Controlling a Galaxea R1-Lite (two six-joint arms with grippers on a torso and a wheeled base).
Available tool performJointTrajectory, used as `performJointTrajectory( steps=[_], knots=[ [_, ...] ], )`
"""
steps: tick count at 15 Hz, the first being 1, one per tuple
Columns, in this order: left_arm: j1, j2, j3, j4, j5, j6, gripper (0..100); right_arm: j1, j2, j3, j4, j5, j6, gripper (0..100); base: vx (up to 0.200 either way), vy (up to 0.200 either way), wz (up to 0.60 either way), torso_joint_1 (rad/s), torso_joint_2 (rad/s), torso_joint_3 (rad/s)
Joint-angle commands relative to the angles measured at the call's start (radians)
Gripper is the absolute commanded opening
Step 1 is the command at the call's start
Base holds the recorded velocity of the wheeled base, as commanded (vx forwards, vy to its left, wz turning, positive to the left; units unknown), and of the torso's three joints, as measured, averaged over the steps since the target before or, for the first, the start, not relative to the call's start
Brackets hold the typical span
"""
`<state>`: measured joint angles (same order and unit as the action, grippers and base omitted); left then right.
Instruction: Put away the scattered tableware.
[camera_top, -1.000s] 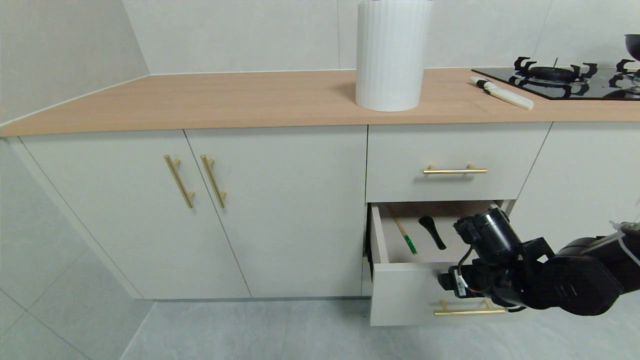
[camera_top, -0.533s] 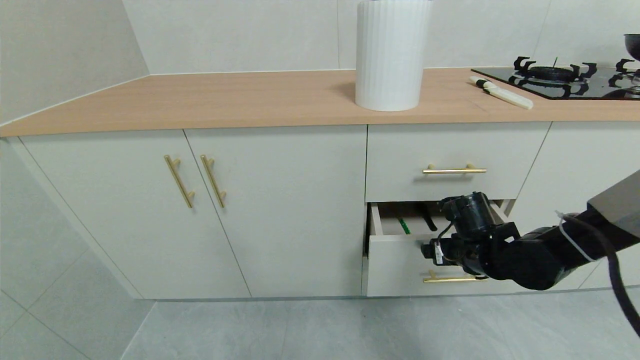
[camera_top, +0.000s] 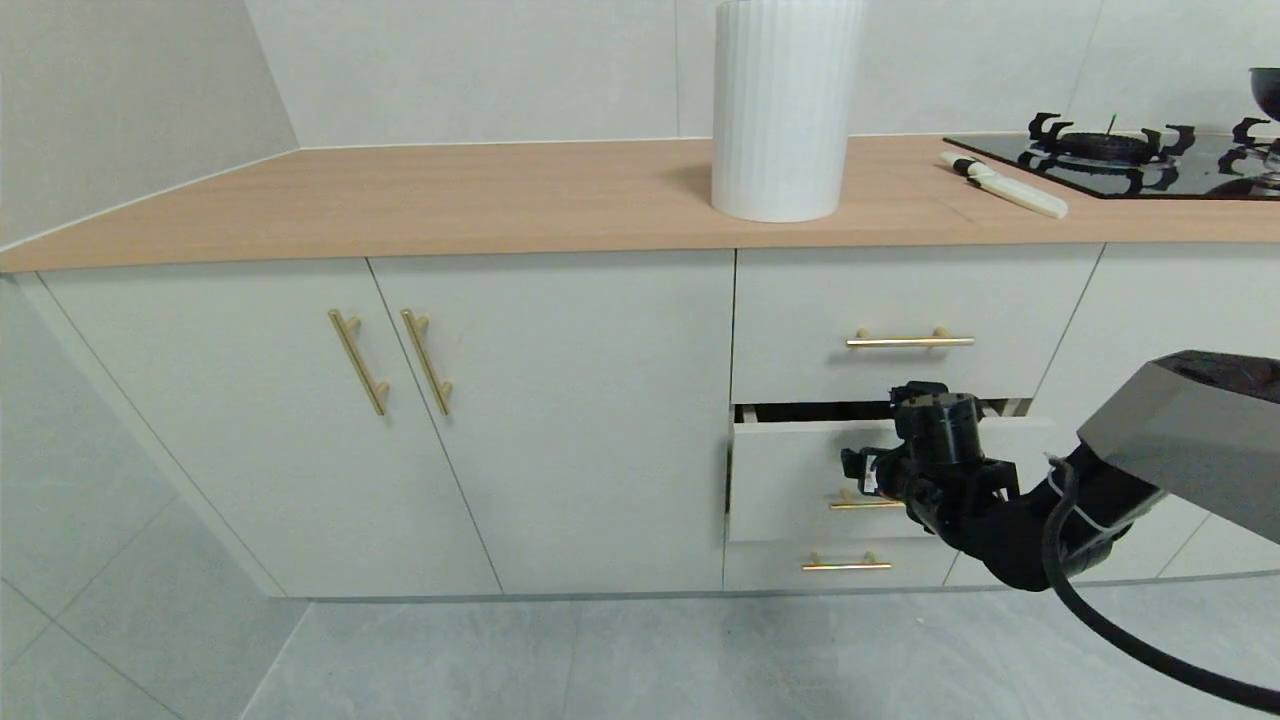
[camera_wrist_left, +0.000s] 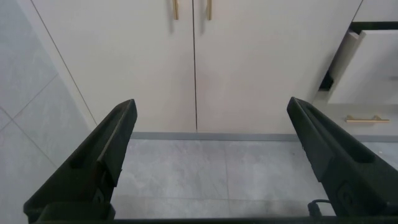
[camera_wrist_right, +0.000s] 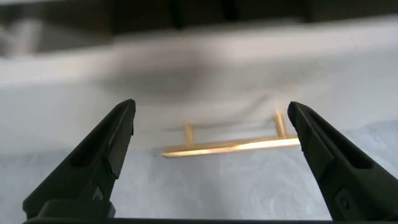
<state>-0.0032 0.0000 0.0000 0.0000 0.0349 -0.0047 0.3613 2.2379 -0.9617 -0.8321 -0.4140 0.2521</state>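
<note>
The middle drawer (camera_top: 790, 480) under the counter stands almost closed, with a thin dark gap along its top. Its contents are hidden. My right arm's wrist (camera_top: 940, 455) is pressed close to the drawer front, just above the gold handle (camera_top: 860, 503). In the right wrist view my right gripper (camera_wrist_right: 210, 112) is open and empty, facing the drawer front and its handle (camera_wrist_right: 230, 146). My left gripper (camera_wrist_left: 211, 106) is open and empty, low over the floor before the cabinet doors. A white-handled knife (camera_top: 1003, 184) lies on the counter beside the stove.
A tall white ribbed canister (camera_top: 782, 110) stands on the wooden counter (camera_top: 450, 200). A black gas hob (camera_top: 1130, 155) sits at the far right. Closed double doors (camera_top: 400, 420) are on the left. Above and below the middle drawer are closed drawers (camera_top: 908, 342). Grey tiled floor lies in front.
The drawer has slid inward from well open to nearly closed, with my right arm following it toward the cabinet. The chopsticks and black utensil inside are now hidden.
</note>
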Motion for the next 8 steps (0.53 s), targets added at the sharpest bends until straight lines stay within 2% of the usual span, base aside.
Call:
performJointTrajectory(
  steps=[1,8],
  knots=[
    [0.0,0.0,0.0,0.0,0.0,-0.001,100,-0.019,0.046,-0.012,-0.025,-0.008,-0.001,100,0.0,0.0,0.0,0.0,0.0,0.0],
    [0.0,0.0,0.0,0.0,0.0,-0.001,100,-0.047,0.131,-0.075,-0.143,-0.04,-0.001,100,0.0,0.0,0.0,0.0,0.0,0.0]
  ],
)
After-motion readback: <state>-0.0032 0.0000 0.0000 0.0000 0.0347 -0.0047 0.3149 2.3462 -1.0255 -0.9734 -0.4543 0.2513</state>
